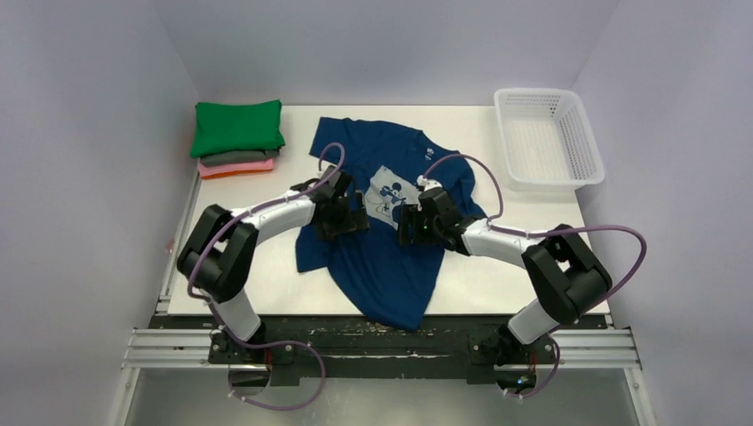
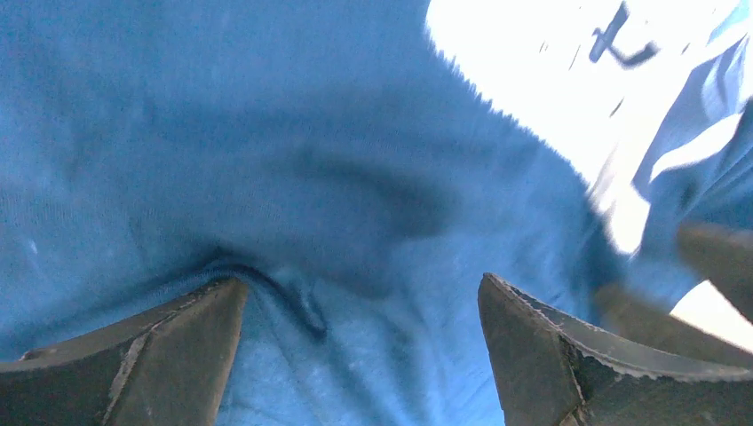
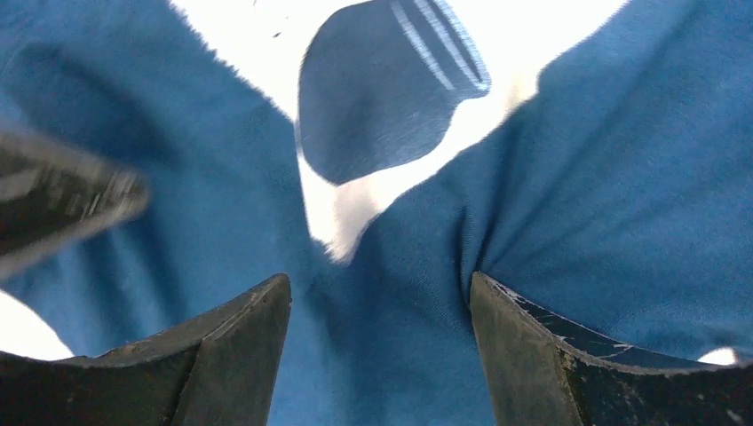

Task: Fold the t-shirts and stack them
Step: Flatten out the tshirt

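The navy tee (image 1: 382, 266) lies spread but rumpled in the middle of the table (image 1: 479, 284), well apart from the stack (image 1: 237, 129) of folded tees at the far left corner. Our left gripper (image 1: 349, 213) stands wide open and our right gripper (image 1: 413, 224) part open, fingers down on the cloth beside the print (image 1: 388, 191), holding nothing. If we close here, we may pinch both layers, or only a small wrinkle, and the tee could bunch instead of folding flat.
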### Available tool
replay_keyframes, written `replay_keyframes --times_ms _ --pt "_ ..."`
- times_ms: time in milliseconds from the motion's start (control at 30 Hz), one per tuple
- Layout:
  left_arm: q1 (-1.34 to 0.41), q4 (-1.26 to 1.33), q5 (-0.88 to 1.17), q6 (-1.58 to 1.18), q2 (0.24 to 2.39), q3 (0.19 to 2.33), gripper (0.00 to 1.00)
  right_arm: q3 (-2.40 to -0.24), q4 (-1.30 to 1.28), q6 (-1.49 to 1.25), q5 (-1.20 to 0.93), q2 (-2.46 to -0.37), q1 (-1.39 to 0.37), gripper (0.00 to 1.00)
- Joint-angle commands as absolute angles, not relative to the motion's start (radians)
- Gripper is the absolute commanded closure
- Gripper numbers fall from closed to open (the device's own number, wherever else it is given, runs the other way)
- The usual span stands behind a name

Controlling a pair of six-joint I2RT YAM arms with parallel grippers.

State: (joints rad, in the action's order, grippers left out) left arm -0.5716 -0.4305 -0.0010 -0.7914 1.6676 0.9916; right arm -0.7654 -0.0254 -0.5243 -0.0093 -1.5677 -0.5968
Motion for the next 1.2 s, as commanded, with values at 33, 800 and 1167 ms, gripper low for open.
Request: replay_keyframes --times_ms 33,800,1167 --pt "-0.443 -0.499 0.1 -0.713 1.887 1.222 0.0 -0.702 -0.011 -0.632 -0.077 -1.59 -0.72 0.29" --pt "-0.316 -0.712 0.051 -0.539 1.807 1.571 0.0 -0.831 -0.266 -0.62 0.34 -1.352 -0.929 0.27" --pt "-0.319 -0.623 -0.175 -0.826 0.921 0.598 0.0 -0.621 -0.418 -0.719 0.53 -1.053 -0.877 0.12"
